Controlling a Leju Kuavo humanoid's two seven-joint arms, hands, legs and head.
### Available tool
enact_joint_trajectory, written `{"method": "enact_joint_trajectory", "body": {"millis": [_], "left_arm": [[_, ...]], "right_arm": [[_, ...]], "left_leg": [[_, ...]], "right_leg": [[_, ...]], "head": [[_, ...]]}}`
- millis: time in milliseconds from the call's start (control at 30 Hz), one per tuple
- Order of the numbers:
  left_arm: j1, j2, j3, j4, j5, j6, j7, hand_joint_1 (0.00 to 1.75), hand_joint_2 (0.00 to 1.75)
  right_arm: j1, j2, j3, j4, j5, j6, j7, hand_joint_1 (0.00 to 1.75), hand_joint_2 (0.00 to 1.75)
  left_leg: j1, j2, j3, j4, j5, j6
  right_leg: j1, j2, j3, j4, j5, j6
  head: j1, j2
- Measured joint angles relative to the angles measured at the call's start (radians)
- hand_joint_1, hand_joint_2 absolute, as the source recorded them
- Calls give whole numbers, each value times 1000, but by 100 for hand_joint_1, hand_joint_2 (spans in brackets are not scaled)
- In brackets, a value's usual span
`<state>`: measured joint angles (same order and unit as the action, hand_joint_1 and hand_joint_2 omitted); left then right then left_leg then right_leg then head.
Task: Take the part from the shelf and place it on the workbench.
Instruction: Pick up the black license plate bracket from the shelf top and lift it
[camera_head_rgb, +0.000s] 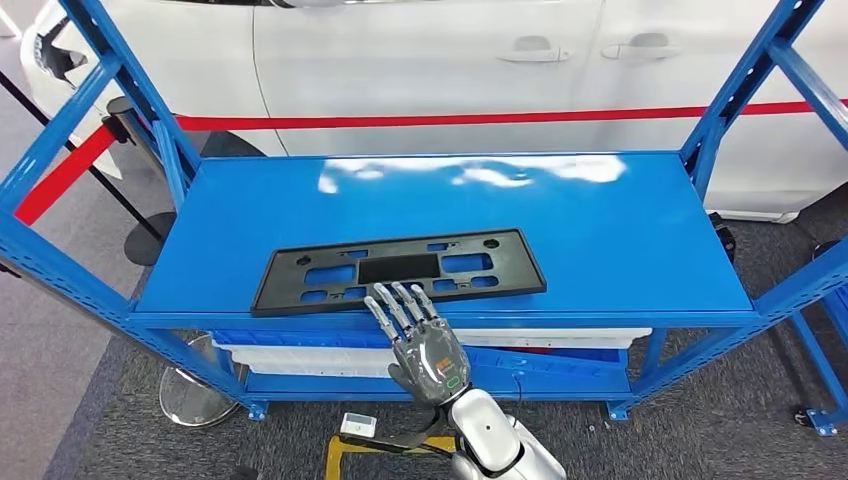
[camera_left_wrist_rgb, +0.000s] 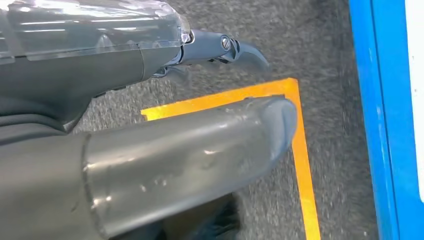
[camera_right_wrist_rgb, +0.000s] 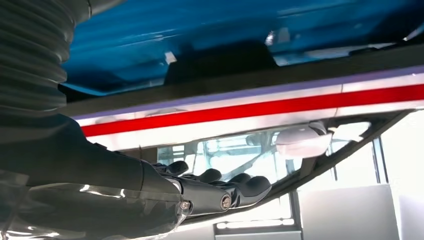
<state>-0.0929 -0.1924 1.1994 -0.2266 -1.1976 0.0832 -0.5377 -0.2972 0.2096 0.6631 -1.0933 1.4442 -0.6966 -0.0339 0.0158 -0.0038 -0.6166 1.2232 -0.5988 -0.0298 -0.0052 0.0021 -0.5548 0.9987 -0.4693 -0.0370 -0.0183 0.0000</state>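
One part on the shelf: black flat frame-like part lying flat near the front edge of the blue top level, left of centre, nothing on it. From my head cam, the left hand isn't where I can judge much; on the left wrist cam the left hand hangs over grey carpet with an orange floor marking under it, thumb and one finger apart, nothing held. Right hand is up at the shelf's front edge, fingers straight and spread, tips touching or just over the part's near edge; can't tell which. No grip on it. White car with a red barrier belt in front of it behind the shelf.
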Motion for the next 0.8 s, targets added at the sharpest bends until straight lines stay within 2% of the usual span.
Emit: {"method": "enact_joint_trajectory", "body": {"millis": [33, 67, 100, 167, 200, 233, 300, 367, 433, 533, 567, 600, 633, 700, 733, 767, 800], "left_arm": [[2, 0, 0, 0, 0, 0, 1, 0, 0], [5, 1, 0, 0, -1, 0, 3, 0, 0], [7, 2, 0, 0, -1, 0, 4, 0, 0], [8, 4, 0, 0, -1, 0, 6, 0, 0], [7, 5, 0, 0, -1, 0, 6, 0, 0], [6, 6, 0, 0, -1, 0, 7, 0, 0], [4, 6, 0, 0, -2, 0, 8, 0, 0], [4, 6, -1, 0, -2, 0, 9, 0, 0], [5, 6, -1, 0, -2, 0, 9, 0, 0], [5, 6, -1, 0, -2, 0, 9, 0, 0], [6, 6, -1, 0, -2, 1, 9, 0, 0], [7, 6, -1, 0, -1, 2, 9, 0, 0], [8, 6, -1, 0, -1, 3, 9, 0, 0], [8, 5, -1, 0, -2, 8, 9, 0, 0], [7, 4, -1, 0, -2, 10, 10, 0, 0], [6, 4, -1, 0, -2, 11, 10, 0, 0], [6, 4, -1, 0, -2, 11, 10, 0, 0]], "right_arm": [[1, 0, -1, 3, -2, 0, 0, 0, 175], [1, 0, -2, 7, -4, 0, 1, 0, 175], [2, 0, -2, 9, -5, 0, 1, 0, 175], [2, 0, -2, 13, -6, 0, 2, 0, 175], [0, 0, -3, 15, -6, 0, 3, 0, 175], [-1, 0, -4, 16, -7, -1, 4, 0, 175], [-2, 0, -5, 19, -8, -1, 5, 0, 175], [-3, 0, -7, 19, -8, -2, 5, 0, 175], [-5, 0, -9, 19, -8, -2, 5, 0, 175], [-3, -2, -11, 23, -9, -2, 5, 0, 175], [-1, -3, -12, 25, -9, -1, 5, 0, 175], [0, -3, -12, 28, -9, -1, 5, 0, 175], [0, -4, -12, 31, -10, 0, 5, 0, 175], [0, -4, -14, 35, -12, 2, 5, 0, 175], [-1, -4, -15, 38, -14, 4, 5, 0, 175], [-1, -4, -16, 40, -15, 6, 5, 0, 175], [-2, -4, -17, 41, -16, 9, 5, 0, 175]], "left_leg": [[2, 0, -43, 56, -6, -3], [2, 0, -67, 71, 11, -4], [3, 0, -71, 44, 50, -3], [1, 0, -33, -86, 151, 3], [-2, 0, -11, -142, 179, 9], [-5, 1, 5, -178, 189, 16], [-10, 0, 15, -197, 174, 31], [-6, -1, 29, -209, 165, 44], [-2, -2, 49, -221, 158, 55], [-2, -3, 70, -224, 141, 63], [-2, -3, 78, -224, 134, 62], [-2, -4, 88, -224, 127, 60], [-2, -4, 101, -223, 119, 58], [-2, -5, 126, -222, 100, 48], [-3, -6, 133, -221, 91, 42], [-4, -5, 135, -221, 84, 35], [-5, -5, 138, -218, 80, 27]], "right_leg": [[1, 1, 10, 0, -9, -1], [1, 3, 21, 0, -18, -1], [2, 4, 35, 0, -28, 1], [2, 6, 66, -1, -52, 7], [3, 6, 77, -1, -62, 11], [4, 6, 84, -2, -70, 17], [6, 5, 88, 1, -73, 28], [5, 4, 83, 24, -69, 37], [3, 4, 42, 100, -82, 45], [-2, 3, -85, 269, -147, 54], [-3, 3, -118, 293, -154, 57], [-5, 3, -134, 284, -139, 58], [-7, 2, -133, 241, -101, 59], [-8, 0, -105, 115, 0, 55], [-6, -1, -94, 68, 30, 50], [-4, -2, -89, 44, 47, 44], [-1, -1, -90, 40, 46, 37]], "head": [[0, 0], [-1, 0], [-2, 0], [-2, 0], [-2, 0], [-2, 0], [1, 0], [3, 0], [6, 0], [9, 0], [9, 0], [9, 0], [10, 0], [10, 0], [11, 0], [12, 0], [11, 0]]}}
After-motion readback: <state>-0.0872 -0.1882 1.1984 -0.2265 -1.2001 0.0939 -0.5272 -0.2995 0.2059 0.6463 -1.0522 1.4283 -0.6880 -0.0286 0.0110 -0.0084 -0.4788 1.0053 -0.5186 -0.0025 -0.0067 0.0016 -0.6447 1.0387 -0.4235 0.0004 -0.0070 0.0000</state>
